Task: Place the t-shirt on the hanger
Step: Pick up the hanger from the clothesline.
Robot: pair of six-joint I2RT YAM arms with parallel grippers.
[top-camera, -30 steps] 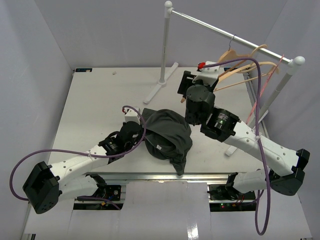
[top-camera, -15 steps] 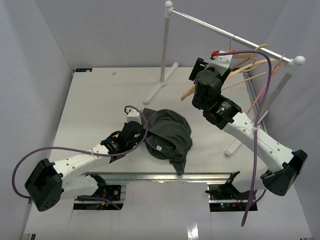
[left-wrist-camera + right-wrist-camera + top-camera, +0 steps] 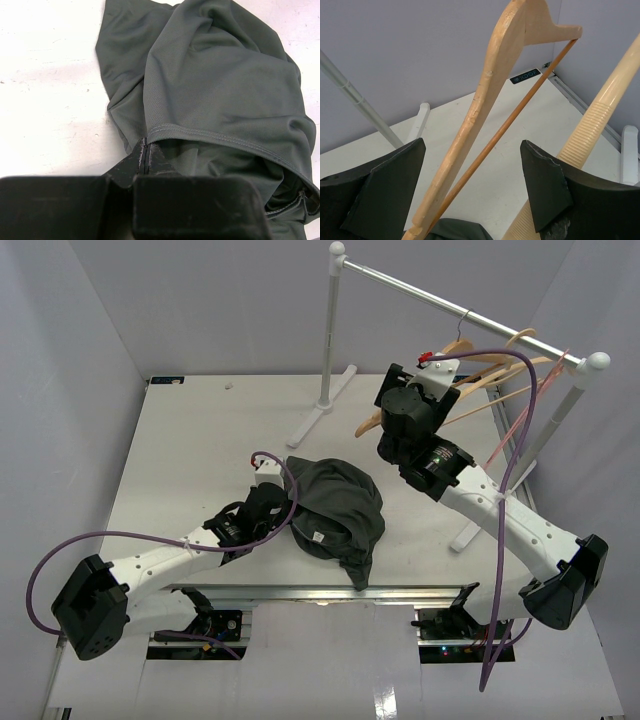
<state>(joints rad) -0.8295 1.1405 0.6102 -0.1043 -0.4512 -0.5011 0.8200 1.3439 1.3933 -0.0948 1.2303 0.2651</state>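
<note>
The dark grey-green t-shirt (image 3: 335, 508) lies crumpled on the table near the front edge, its white label facing up. My left gripper (image 3: 283, 510) is shut on the shirt's stitched hem, as the left wrist view (image 3: 145, 150) shows, with the fabric (image 3: 225, 90) spreading beyond it. The tan wooden hanger (image 3: 372, 424) hangs from the rail. My right gripper (image 3: 398, 388) is open around it. In the right wrist view the hanger's arm (image 3: 485, 115) and thin crossbar pass between the open fingers (image 3: 395, 185), untouched.
A white rack stands at the back right: rail (image 3: 450, 302), left post (image 3: 330, 330), right post (image 3: 560, 410). A second, ribbed wooden hanger (image 3: 600, 120) and a thin pink hanger (image 3: 515, 430) hang beside the first. Purple cables loop off both arms.
My right arm has come down and moved back toward the rail, so that the hanger's arm now lies between its open fingers. The left gripper and shirt have hardly moved.
</note>
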